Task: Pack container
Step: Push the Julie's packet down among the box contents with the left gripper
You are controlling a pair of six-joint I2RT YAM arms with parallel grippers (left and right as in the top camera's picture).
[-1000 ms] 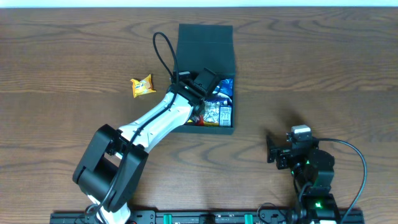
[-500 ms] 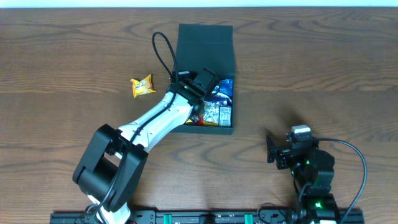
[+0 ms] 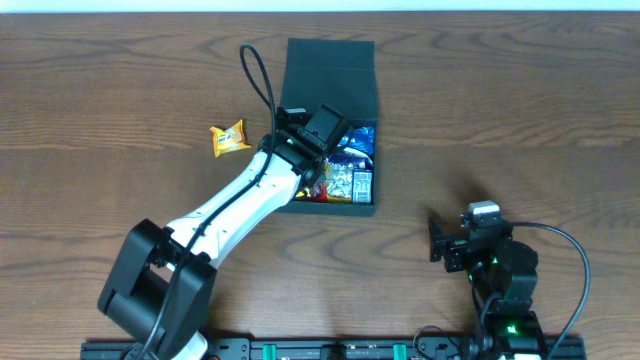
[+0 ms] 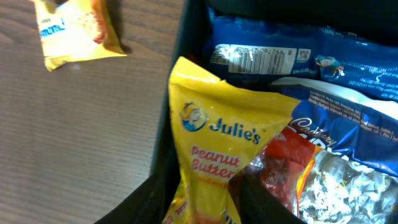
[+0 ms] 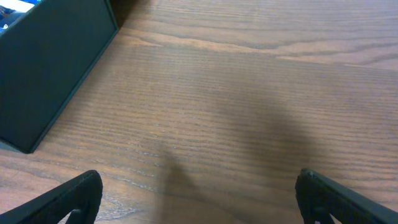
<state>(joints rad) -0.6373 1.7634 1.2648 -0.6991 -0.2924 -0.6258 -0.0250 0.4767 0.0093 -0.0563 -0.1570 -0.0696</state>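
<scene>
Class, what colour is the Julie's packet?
The Julie's packet is yellow, clearest in the left wrist view.

Surface (image 3: 520, 120): dark brown wood-grain top with a matte finish, the grain running left to right. It fills nearly the whole overhead view. The grain is fine and close-set, with wavy figuring in places.

Far edge: a narrow pale strip (image 3: 500, 4) lies beyond it, too thin to tell whether it is wall or floor.

Lighting: even and diffuse. Shadows on the wood are soft-edged.

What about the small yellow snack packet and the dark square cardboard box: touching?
Apart. Left wrist view shows bare wooden table between the yellow packet and the dark box.
</scene>
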